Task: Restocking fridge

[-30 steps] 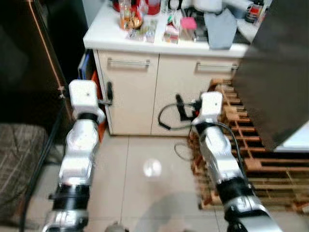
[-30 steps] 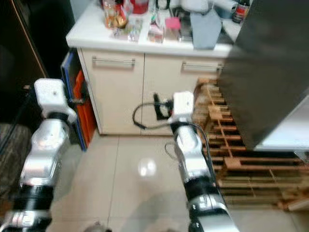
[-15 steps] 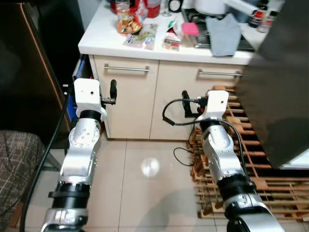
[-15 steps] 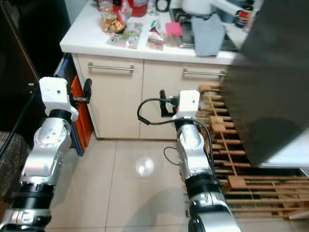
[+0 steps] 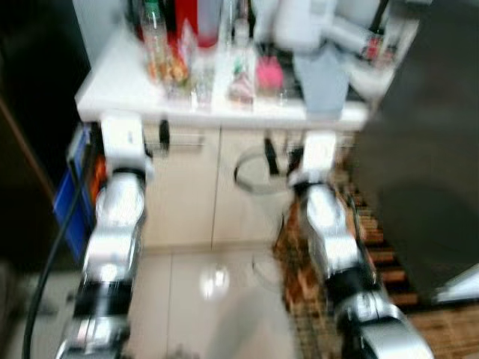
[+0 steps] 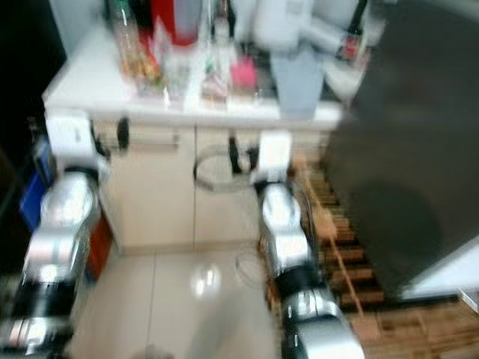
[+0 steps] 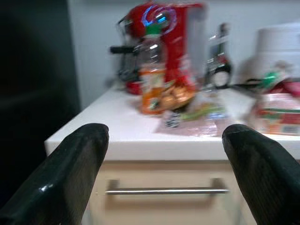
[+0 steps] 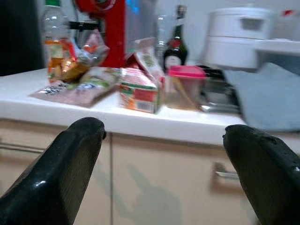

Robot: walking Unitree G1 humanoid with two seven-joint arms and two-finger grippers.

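while both grippers' fingers (image 7: pixel 70 173) gape empty below the tabletop (image 7: pixel 140 136) edge, carton (image 8: pixel 138 89) sits beyond, untouched.

Head stereo pair looks down, blurred, at the white countertop (image 5: pixel 112 101) at twelve o'clock. Both wrist cameras sit low, level with its edge, facing forward; they share the orange-labelled clear bottle (image 7: pixel 152 84).

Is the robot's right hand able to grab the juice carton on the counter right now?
Probably yes. The right gripper is open and aimed at the carton, which stands near the counter edge with nothing in front, though a gap remains.
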